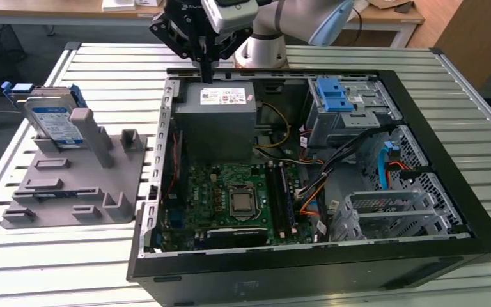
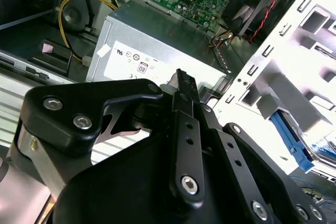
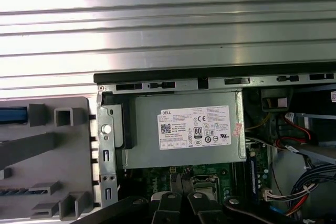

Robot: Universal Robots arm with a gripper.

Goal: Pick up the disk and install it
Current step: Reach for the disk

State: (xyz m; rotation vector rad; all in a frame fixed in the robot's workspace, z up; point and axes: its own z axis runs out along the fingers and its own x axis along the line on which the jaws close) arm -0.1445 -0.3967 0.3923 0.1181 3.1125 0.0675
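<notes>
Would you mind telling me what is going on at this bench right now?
A robot arm's gripper hangs shut and empty just above the grey power supply inside an open computer case. The disk it is meant to install has not been picked up yet. It stands upright in a grey holder on the slatted table, beside the case on the exterior view's left and apart from the gripper.
</notes>
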